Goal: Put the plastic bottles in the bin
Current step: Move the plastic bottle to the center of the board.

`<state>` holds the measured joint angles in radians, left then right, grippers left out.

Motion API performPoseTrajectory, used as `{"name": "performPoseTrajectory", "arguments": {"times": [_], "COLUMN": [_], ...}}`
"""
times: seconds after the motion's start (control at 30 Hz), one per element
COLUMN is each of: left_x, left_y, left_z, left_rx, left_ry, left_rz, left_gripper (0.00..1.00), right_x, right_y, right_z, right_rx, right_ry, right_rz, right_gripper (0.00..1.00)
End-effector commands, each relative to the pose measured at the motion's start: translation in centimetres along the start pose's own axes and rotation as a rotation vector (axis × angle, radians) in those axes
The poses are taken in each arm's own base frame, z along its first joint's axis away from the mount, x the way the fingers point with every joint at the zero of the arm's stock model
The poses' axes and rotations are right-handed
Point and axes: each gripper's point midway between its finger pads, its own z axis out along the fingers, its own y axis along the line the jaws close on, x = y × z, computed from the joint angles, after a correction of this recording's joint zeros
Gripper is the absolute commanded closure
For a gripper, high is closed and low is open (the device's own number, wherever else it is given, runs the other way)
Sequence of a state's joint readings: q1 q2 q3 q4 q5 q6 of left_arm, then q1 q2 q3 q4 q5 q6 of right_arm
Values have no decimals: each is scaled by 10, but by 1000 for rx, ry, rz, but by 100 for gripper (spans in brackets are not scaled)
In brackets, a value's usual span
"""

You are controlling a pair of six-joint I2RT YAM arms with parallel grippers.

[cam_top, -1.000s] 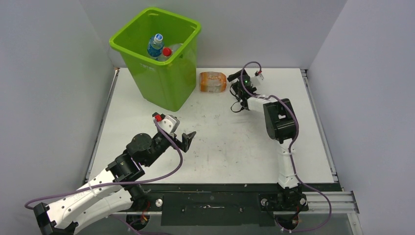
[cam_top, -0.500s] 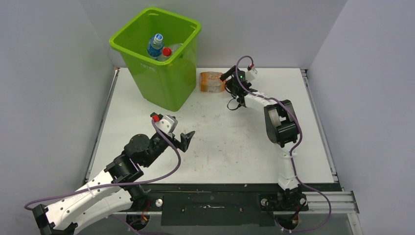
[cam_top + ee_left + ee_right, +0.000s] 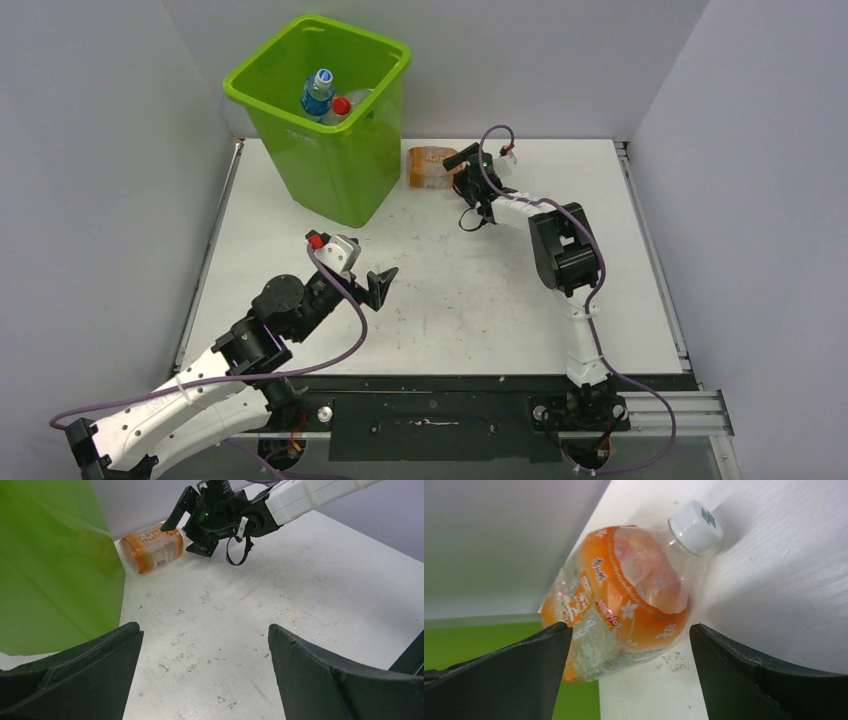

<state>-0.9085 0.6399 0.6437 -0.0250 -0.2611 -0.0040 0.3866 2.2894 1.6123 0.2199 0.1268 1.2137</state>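
A: Where's the orange bottle (image 3: 430, 167)?

B: On its side at the far edge of the counter (image 3: 480, 300), just right of the bin (image 3: 372, 150), apart from it. Wrist cam shows its white cap (image 3: 696, 527) pointing away from the bin, label w/ flower print facing the lens.

A: Right tool (image 3: 456, 172)?

B: Jaws spread wide, both still short of the bottle. The bottle sits ahead of the fingertips, so no grip. Arm's stretched out across the counter toward it.

A: And the bin?

B: Upright at the far-left corner. At least two bottles inside: one w/ a blue label (image 3: 317, 95), one w/ a red cap (image 3: 341, 104). Can't tell what's lower down.

A: Left tool (image 3: 383, 280)?

B: Also spread apart, nothing btwn the fingers. It hangs over bare counter near the middle, in front of the bin. From its cam the bin wall (image 3: 50, 555) fills the left side, w/ the bottle (image 3: 151, 547) and the other tool (image 3: 187, 532) further back.
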Motion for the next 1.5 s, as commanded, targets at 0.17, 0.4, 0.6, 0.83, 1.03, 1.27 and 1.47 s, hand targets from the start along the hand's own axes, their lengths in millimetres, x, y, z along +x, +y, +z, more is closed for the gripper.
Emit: {"name": "performPoseTrajectory", "arguments": {"times": [0.17,0.4,0.6,0.83,1.03,1.27,1.47], "left_x": [-12,-12,-13,-15,-19,-25,-28], "left_y": [1,1,0,0,-3,-8,-11], "left_z": [2,2,1,0,-3,-6,-7], "left_rx": [-14,-13,-12,-7,7,33,47], "left_ry": [-37,-40,-43,-48,-62,-83,-92], "left_rz": [-24,-27,-29,-32,-44,-65,-80], "left_gripper": [4,4,4,4,4,4,4], "right_x": [14,16,13,4,-13,-30,-42], "right_y": [5,-6,-8,-4,4,7,4], "right_z": [14,12,10,-7,-42,-93,-114], "right_rx": [-31,-37,-48,-76,-104,-108,-103], "right_ry": [24,35,33,19,-10,-17,-8], "right_rz": [32,37,37,20,-37,-143,-185], "right_gripper": [2,26,48,63,70,76,34]}}
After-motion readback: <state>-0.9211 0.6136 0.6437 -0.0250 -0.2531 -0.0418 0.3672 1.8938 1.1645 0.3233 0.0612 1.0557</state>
